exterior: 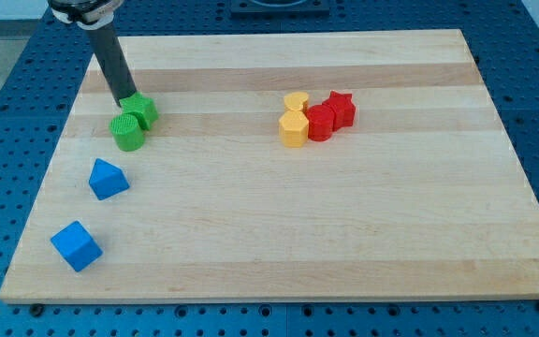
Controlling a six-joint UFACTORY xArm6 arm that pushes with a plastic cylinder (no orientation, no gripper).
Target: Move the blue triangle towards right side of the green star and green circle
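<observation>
While my tip [125, 99] carries no jaws and rests against the green star [142, 109] and green circle [127, 132], the blue triangle [108, 179] at their 7 o'clock looks light, rigid, slide-prone; I'd push its left face.

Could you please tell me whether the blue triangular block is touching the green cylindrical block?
Apart. The camera view shows bare wood between the blue triangular block and the green cylindrical block, which sits above it toward the view's top.
</observation>
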